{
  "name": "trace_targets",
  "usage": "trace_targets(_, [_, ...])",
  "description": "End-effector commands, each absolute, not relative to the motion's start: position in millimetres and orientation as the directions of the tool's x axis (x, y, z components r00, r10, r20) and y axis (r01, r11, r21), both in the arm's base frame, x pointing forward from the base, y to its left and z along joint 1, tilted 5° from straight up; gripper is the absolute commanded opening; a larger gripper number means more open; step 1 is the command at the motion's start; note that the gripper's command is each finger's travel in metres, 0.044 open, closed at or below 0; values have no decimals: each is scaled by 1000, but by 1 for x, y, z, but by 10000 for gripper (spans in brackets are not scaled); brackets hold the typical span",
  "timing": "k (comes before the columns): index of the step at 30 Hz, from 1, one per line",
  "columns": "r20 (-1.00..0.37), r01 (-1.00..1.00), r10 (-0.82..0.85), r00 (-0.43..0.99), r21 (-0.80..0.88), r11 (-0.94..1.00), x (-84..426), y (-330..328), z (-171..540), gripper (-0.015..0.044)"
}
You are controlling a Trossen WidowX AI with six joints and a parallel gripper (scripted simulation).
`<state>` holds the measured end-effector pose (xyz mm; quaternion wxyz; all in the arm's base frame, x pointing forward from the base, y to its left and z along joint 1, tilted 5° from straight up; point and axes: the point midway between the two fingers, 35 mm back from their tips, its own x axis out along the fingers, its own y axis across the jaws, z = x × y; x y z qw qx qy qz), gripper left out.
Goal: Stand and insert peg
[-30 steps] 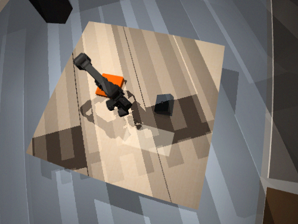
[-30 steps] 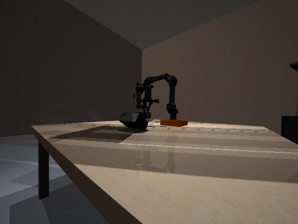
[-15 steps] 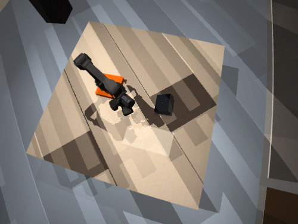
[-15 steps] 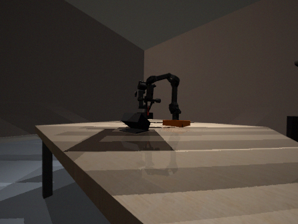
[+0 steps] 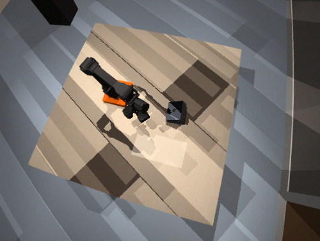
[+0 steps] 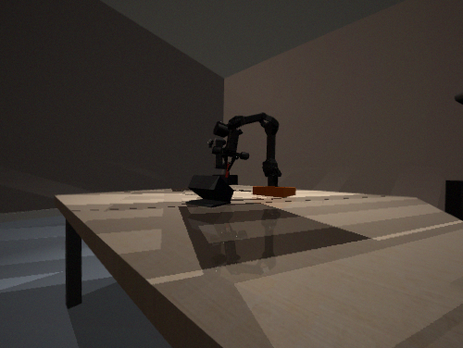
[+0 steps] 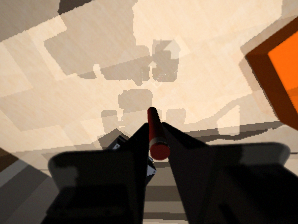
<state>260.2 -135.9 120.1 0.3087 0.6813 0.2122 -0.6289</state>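
The red peg (image 7: 153,119) (image 6: 227,170) is held between the fingers of my gripper (image 7: 154,126) (image 6: 228,164), which is shut on it. The peg stands near upright, with its pale-banded end toward the wrist camera and its plain end pointing down. Its lower end looks raised above the table (image 5: 205,199) (image 6: 324,278); contact is hard to judge in the exterior view. The dark sloped panel (image 5: 180,118) (image 6: 210,183) stands on the table, apart from the peg. Its hole (image 5: 174,110) shows in its upper face. In the wrist view the panel is mostly hidden behind the left finger.
The flat orange block lies on the table behind the gripper, at the right in the wrist view. Hard shadows and light patches cross the table. A dark block (image 5: 57,13) is beyond the table's edge.
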Motion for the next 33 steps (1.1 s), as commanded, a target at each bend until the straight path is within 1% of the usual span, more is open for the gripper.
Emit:
trace_targets(1, [-983, 707, -99, 155, 181, -683, 272, -132, 123, 0])
trace_targets(33, [-925, 832, -78, 372, 369, -414, 340, -94, 143, 0])
